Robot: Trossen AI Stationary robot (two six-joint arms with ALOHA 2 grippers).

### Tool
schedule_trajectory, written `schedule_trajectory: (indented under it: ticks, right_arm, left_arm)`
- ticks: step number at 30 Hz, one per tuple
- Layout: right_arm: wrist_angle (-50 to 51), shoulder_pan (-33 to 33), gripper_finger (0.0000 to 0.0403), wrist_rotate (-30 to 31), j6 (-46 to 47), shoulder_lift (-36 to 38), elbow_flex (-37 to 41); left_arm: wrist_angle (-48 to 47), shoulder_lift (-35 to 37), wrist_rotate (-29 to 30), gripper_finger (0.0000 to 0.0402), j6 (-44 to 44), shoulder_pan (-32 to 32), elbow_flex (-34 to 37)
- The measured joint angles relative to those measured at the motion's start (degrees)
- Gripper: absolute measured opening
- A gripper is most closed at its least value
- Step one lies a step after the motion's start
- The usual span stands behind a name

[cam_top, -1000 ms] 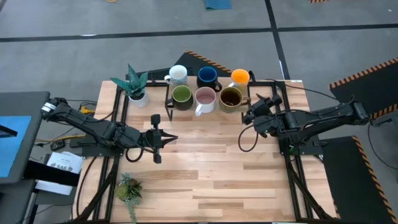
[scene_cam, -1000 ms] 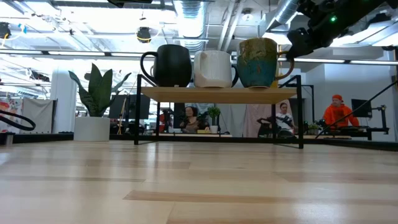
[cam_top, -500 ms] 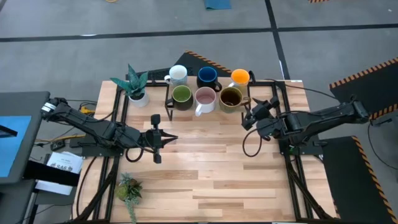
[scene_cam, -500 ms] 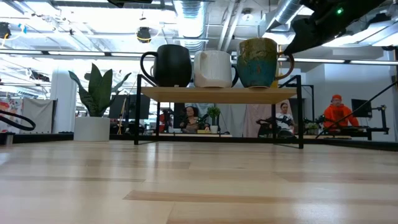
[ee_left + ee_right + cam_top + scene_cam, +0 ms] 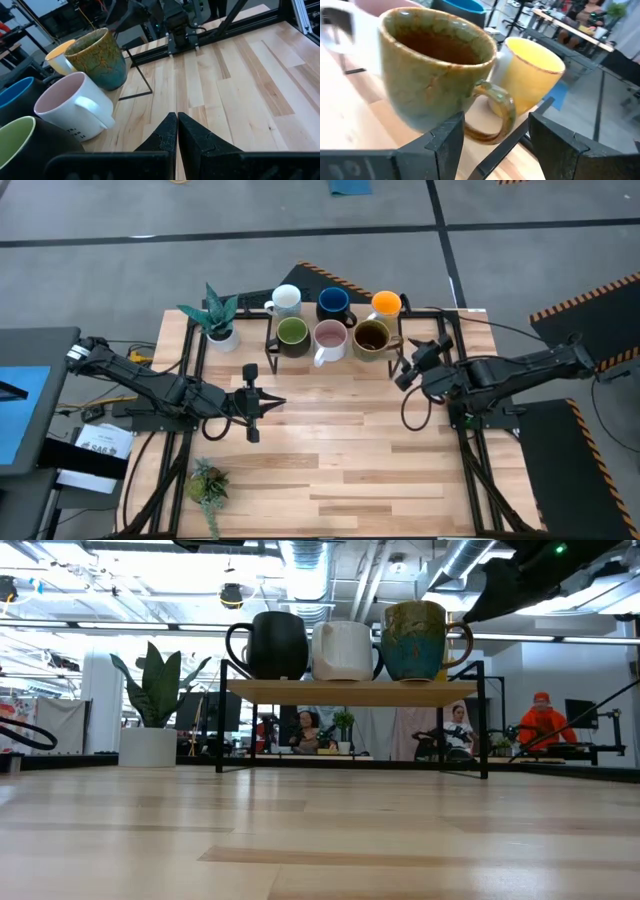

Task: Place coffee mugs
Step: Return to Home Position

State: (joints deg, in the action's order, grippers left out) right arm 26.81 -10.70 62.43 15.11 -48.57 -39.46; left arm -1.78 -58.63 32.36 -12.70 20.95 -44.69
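Note:
Six coffee mugs stand in two rows on a small rack at the table's far middle: white, dark blue and orange behind, green, pink and brown in front. My right gripper hovers open just right of the brown mug. The mug's handle lies a little beyond the fingertips, untouched. My left gripper waits shut above the table's middle left, its fingers pointing toward the right.
A potted plant stands left of the rack, and a small succulent lies near the left front corner. The rack's wooden shelf sits raised on black legs. Bare wood spreads across the near half. People sit in the room behind.
My right gripper has drawn back from the brown mug's handle toward the table's right edge, turning, with its fingers still open. The mugs have stayed where they stood.

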Motion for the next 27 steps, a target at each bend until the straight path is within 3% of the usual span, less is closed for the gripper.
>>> schedule_trajectory:
  ticks: [12,20,23,27]
  right_arm:
    - [3.7,-6.4,0.0244,-2.8,3.1,3.9,0.0]
    - [16.9,-12.4,0.0235,-6.2,12.5,6.0,0.0]
    - [22.5,-14.8,0.0199,-6.4,17.6,6.7,0.0]
    - [28.0,-17.6,0.0103,-6.5,21.9,7.9,0.0]
  left_arm:
    - [0.0,0.0,0.0,0.0,0.0,0.0,0.0]
    - [-0.1,0.0,-0.2,0.0,0.8,0.0,0.0]
    - [-0.5,0.0,-0.5,0.0,1.4,0.0,0.0]
    - [-4.4,1.0,-0.5,0.0,1.0,-0.1,0.1]
